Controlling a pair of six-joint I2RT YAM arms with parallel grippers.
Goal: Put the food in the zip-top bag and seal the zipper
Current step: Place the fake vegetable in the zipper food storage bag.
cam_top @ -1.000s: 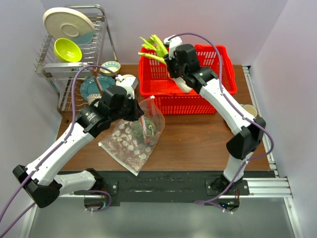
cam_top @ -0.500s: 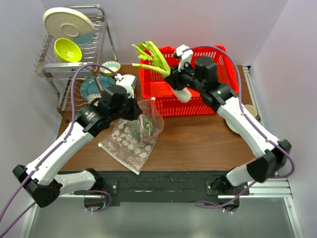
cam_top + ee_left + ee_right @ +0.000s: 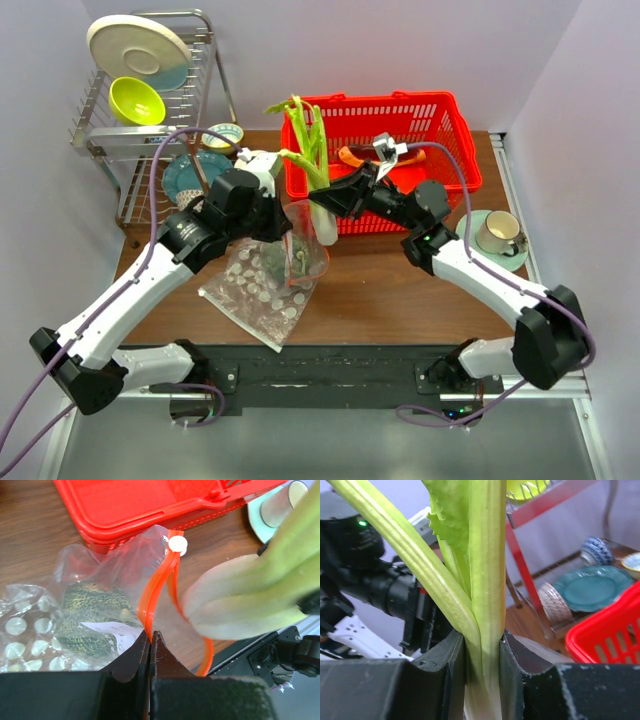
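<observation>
Dark green ball (image 3: 95, 610) sits inside the crinkly clear plastic bag (image 3: 100, 562), the left gripper (image 3: 151, 642) pinching its orange-red zip strip (image 3: 156, 585), while the right gripper (image 3: 482, 645) clamps the bunch of light-green stalks (image 3: 487, 555) at the bag's one o'clock, not yet in, sealing still to do.

Grippers: I count two, left gripper (image 3: 151, 636) and right gripper (image 3: 482, 647).
Bags: one, dotted zip-top bag (image 3: 300, 215).
Toy foods I can name: two, green ball (image 3: 298, 258) and stalks (image 3: 308, 140).
Baskets: one, red basket (image 3: 440, 120), 12 o'clock in my overhead view.
Cups: one, cup (image 3: 497, 232) at 3 o'clock.
Rack plates: two, cream plate (image 3: 138, 48) and teal plate (image 3: 190, 175).
</observation>
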